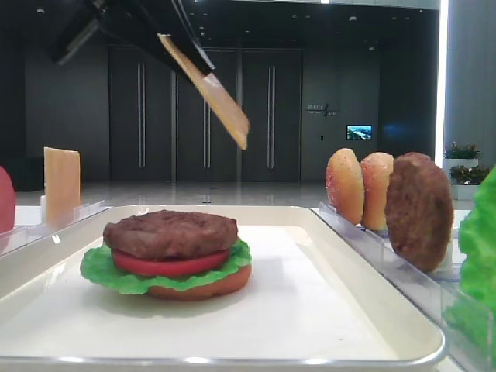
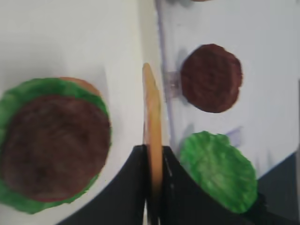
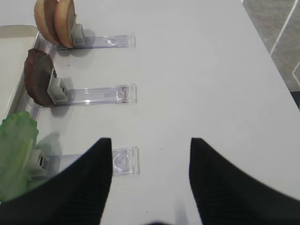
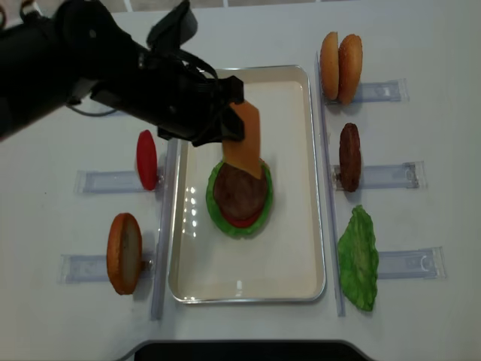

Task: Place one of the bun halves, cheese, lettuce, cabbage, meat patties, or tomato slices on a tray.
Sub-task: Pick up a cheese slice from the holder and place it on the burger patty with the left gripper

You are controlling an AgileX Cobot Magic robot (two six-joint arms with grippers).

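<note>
Orange-tan cheese (image 4: 243, 143) hangs tilted, pinched by one edge in my left claw (image 4: 222, 124), above the tray's (image 4: 289, 271) middle, its free end over the stacked patty (image 4: 240, 192). Released this steep, I judge it could land on edge and slide off the stack.

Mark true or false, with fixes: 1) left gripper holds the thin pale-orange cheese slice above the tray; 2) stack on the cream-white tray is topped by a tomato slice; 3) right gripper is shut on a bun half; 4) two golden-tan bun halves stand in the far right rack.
1) True. The left gripper is shut on the thin pale-orange cheese slice, in the air above the cream-white tray.
2) False. A dark-brown round meat patty tops the stack; the red tomato slice lies under it.
3) False. The right gripper is open and holds nothing.
4) True. Two golden-tan bun halves stand there.
</note>
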